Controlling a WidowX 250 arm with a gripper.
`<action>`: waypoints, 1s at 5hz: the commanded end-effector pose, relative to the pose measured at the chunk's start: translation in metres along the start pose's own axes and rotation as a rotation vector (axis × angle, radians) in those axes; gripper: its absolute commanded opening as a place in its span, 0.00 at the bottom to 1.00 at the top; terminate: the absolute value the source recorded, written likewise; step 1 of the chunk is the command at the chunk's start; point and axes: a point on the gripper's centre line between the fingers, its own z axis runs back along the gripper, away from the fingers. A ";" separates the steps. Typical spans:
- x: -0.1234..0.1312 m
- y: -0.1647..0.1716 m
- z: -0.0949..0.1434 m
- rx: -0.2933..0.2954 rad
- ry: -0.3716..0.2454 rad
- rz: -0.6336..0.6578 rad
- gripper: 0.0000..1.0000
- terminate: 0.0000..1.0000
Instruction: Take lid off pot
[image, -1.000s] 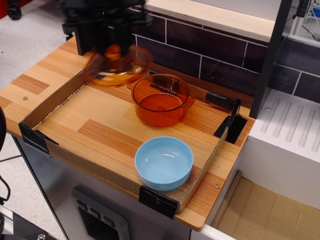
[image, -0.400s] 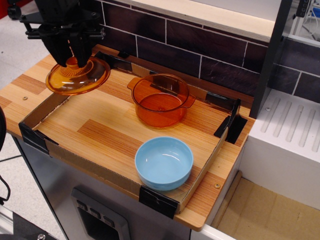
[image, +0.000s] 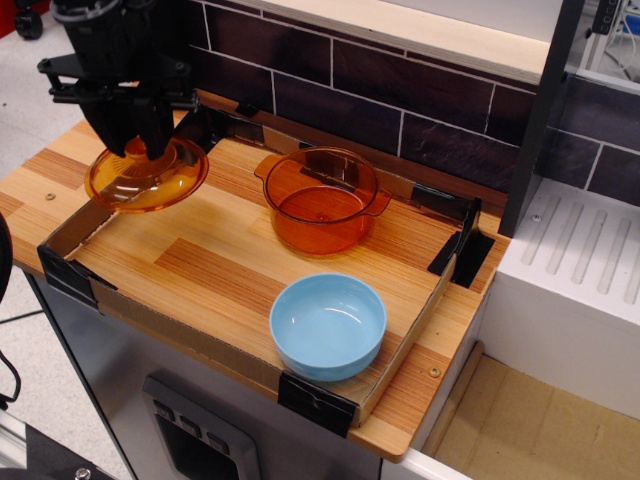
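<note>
One lid (image: 147, 180) clamped at knob by gripper (image: 138, 148), hanging over tray's left wall (image: 85, 226), well apart from open pot (image: 322, 200). Lower level onto bare wood, release only once resting.

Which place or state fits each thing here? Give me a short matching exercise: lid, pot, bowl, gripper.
Things:
1. lid
2. pot
3. bowl
4. gripper

Places or states:
A. light blue, at the near edge of the tray
B. uncovered, toward the back of the tray
C. shut on the knob
D. held over the tray's left wall

Pairs: 1-D, 2-B, 3-A, 4-C
</note>
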 end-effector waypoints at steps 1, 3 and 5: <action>0.010 -0.011 -0.017 0.059 -0.028 0.015 0.00 0.00; 0.021 -0.012 -0.030 0.082 -0.027 0.051 1.00 0.00; 0.020 -0.011 -0.024 0.077 -0.024 0.024 1.00 0.00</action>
